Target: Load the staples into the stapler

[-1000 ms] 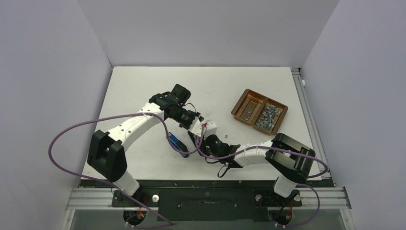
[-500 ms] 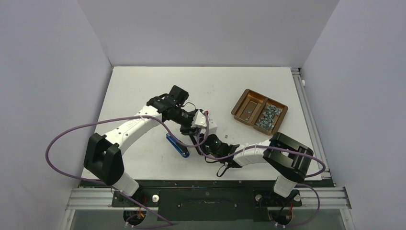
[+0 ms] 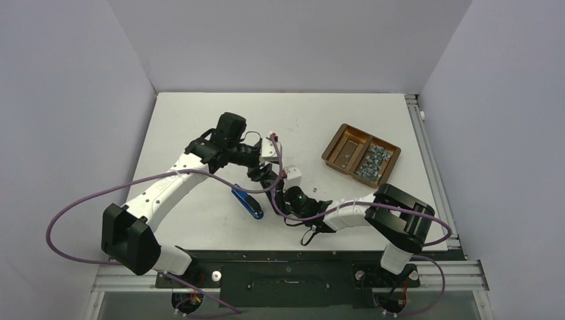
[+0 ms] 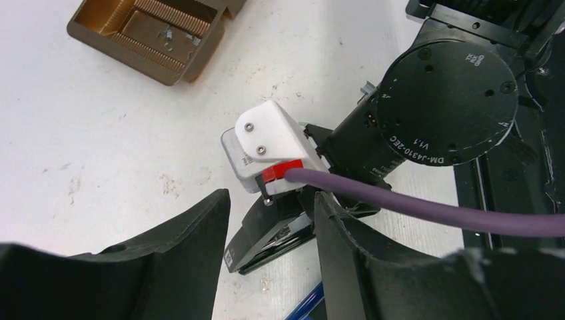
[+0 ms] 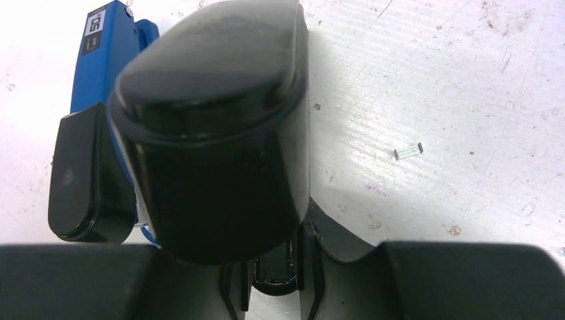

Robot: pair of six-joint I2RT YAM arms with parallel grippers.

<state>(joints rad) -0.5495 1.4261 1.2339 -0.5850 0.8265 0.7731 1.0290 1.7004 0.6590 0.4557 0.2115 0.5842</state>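
L gripper jaws apart, empty; R gripper clamped on stapler at its black lid. Staples sit in tray, well right of stapler. You start to open R, lift L away.

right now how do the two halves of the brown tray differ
The right half is heaped with silver-grey staples; the left half holds only a few stray pieces. The left half's ribbed brown floor shows plainly; the right half's floor is hidden under the pile. Both are oblong wells of one tray, lying side by side.
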